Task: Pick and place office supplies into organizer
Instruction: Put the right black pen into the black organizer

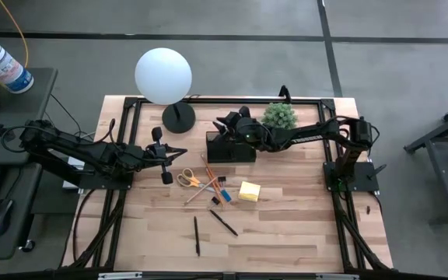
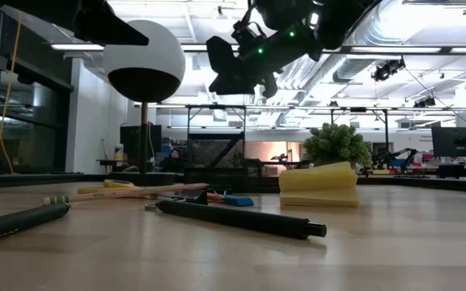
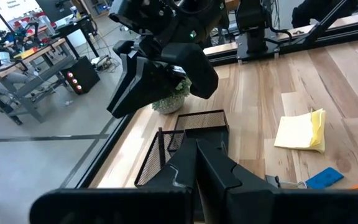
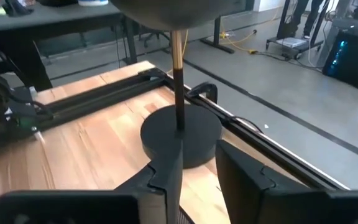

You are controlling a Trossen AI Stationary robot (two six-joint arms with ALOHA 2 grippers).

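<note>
Right tool (image 1: pixel 225 124) part-open above organizer (image 1: pixel 230 148), empty per right wrist view, left tool (image 1: pixel 164 155) clenched, low view alone shows sticky-note pad (image 2: pixel 317 184) edge-on

Organizer (image 1: pixel 230 148): black wire-mesh box with compartments, set upright toward the table's far edge, near its middle.

Scissors (image 1: pixel 188 179): yellow-handled, laid flat toward the table's centre, nearer the left edge than the other supplies.

Orange pencils (image 1: pixel 203 189): laid crossed over one another just beside the scissors' blades.

Sticky-note pad (image 1: pixel 249 190): yellow, square, laid flat, its top sheets slightly lifted; placed right of the pencils, near the table's centre.

Eraser (image 1: pixel 225 195): small, blue, laid between the pencils and the pad.

Black pens: one (image 1: pixel 224 222) laid diagonally nearer the front edge; another (image 1: pixel 197 236) placed beside it, almost perpendicular to that edge.
</note>
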